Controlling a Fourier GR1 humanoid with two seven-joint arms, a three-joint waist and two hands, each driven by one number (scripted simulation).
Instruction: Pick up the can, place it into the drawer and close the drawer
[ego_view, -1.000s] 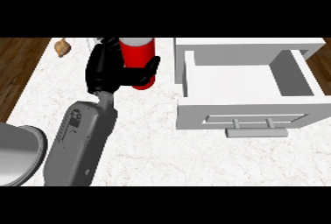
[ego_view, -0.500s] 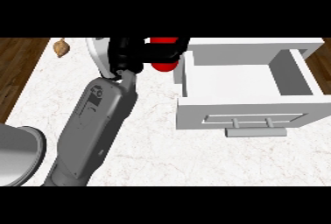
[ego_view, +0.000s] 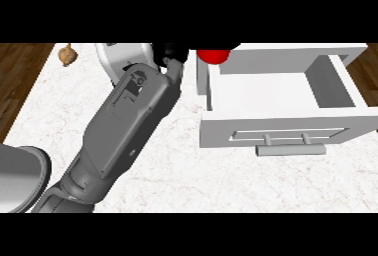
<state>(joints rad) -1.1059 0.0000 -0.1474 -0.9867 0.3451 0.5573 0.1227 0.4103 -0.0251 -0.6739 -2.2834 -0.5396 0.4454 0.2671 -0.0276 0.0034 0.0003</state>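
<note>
Black fingers (ego_view: 174, 52) on a grey forearm (ego_view: 125, 120), a red can (ego_view: 213, 55) just right of them, a white-grey drawer (ego_view: 288, 131) further right, a white, faintly veined surface (ego_view: 221, 185) beneath.

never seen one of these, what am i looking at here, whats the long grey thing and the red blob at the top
This is a single picture, taken from the robot's head and looking steeply down at a kitchen counter with a white marbled top. The long grey shape is the robot's left forearm, coming in from the lower edge. At its end is the black left hand. Its fingers curl round the red blob, which is a can, mostly hidden. The hand holds the can at the far left corner of an open white drawer. The bar on the drawer's front is its handle. A small brown thing lies on the counter at the far left. The right hand is out of sight.
</note>
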